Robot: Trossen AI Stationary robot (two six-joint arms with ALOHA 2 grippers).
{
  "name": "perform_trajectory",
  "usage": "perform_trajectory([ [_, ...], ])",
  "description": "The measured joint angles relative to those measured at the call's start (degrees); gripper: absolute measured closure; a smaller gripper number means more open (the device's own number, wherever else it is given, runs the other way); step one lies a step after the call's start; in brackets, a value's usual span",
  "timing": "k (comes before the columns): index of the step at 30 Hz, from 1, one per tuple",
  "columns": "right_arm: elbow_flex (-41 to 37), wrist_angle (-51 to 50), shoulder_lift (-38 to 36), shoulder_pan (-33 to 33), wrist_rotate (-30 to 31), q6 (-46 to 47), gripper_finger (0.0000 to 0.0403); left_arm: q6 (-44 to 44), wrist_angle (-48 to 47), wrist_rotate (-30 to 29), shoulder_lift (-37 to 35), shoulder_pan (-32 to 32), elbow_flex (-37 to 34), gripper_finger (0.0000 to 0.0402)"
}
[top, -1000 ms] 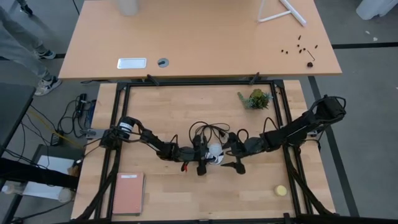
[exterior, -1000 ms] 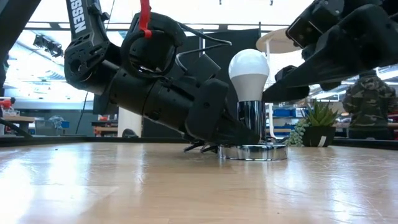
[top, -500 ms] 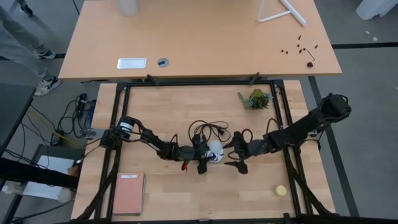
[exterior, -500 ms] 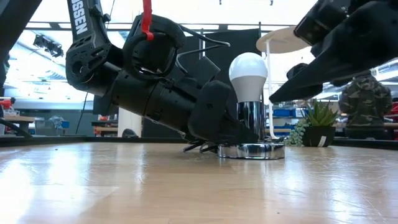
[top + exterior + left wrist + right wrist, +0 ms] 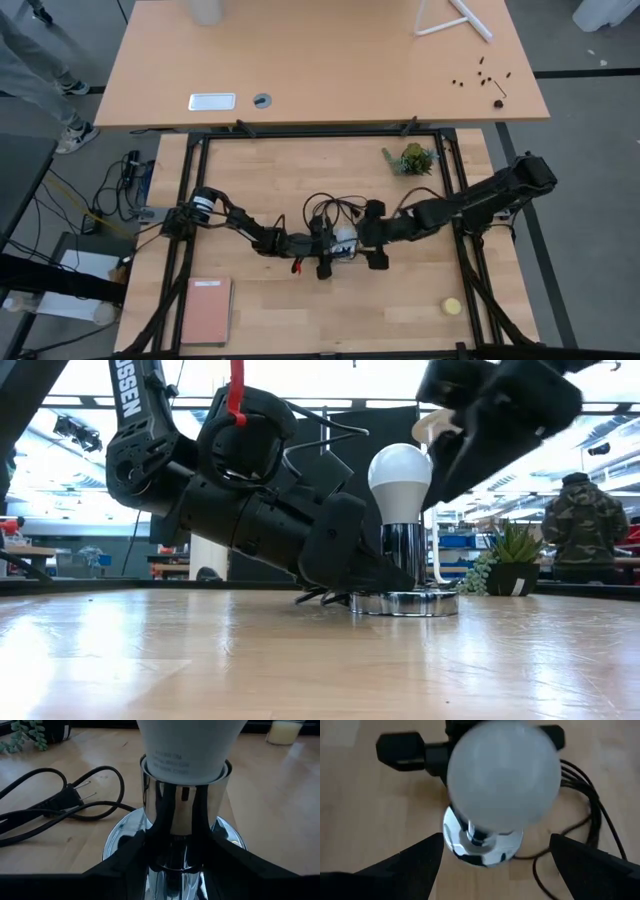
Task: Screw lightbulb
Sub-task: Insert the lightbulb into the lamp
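The white lightbulb [image 5: 400, 468] stands upright in a chrome socket [image 5: 405, 555] on a round mirror base [image 5: 405, 603] at the table's middle. My left gripper [image 5: 175, 865] lies low on the socket's left, shut on its stem. My right gripper [image 5: 496, 840] hangs open up and to the right of the lightbulb [image 5: 502, 780], tipped downward at it. Its two fingers are spread wide and touch nothing. In the high view the lightbulb [image 5: 345, 240] sits between my left gripper [image 5: 335, 250] and my right gripper [image 5: 372, 236]. My left gripper pinches the socket's chrome stem [image 5: 180, 820] between its two fingers [image 5: 125, 855], below the collar that holds the bulb. The fingers come nearly level from the table's left, slanting slightly down. The socket stands upright with its base flat on the table.
A black cord with its plug [image 5: 60, 802] lies coiled behind the socket [image 5: 335, 208]. A small potted plant [image 5: 411, 158] stands far right, a yellow candle in a glass near right, a pink notebook [image 5: 206, 310] near left. A person [image 5: 585, 525] stands beyond the table.
My right gripper has drawn back a little from the lightbulb toward the table's right, then risen and tipped its fingers down toward it, staying open. The lightbulb, the socket and my left gripper have kept still.
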Motion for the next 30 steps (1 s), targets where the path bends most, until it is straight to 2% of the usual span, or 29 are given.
perform_trajectory([
  [4,5.5,-4.3,3.7,-3.4,-6.8,-1.5,0.0031,0.2,0.1,0.2,0.0,0.0,0.0,0.0206],
  [8,11.8,-10.5,8.3,-5.3,-9.6,-3.3,0.0030,-0.1,0.1,0.2,0.0,0.0,0.0,0.0206],
  [19,29.9,-26.2,20.8,-5.8,-11.5,-8.0,0.0030,-0.5,0.1,0.2,0.0,0.0,0.0,0.0206],
  [25,35.6,-32.6,26.3,-6.0,-12.0,-11.2,0.0031,-0.6,0.1,0.2,0.0,0.0,0.1,0.0206],
  [30,38.0,-34.6,27.6,-6.0,-11.4,-16.2,0.0046,-0.7,0.1,0.2,0.0,0.0,0.1,0.0206],
])
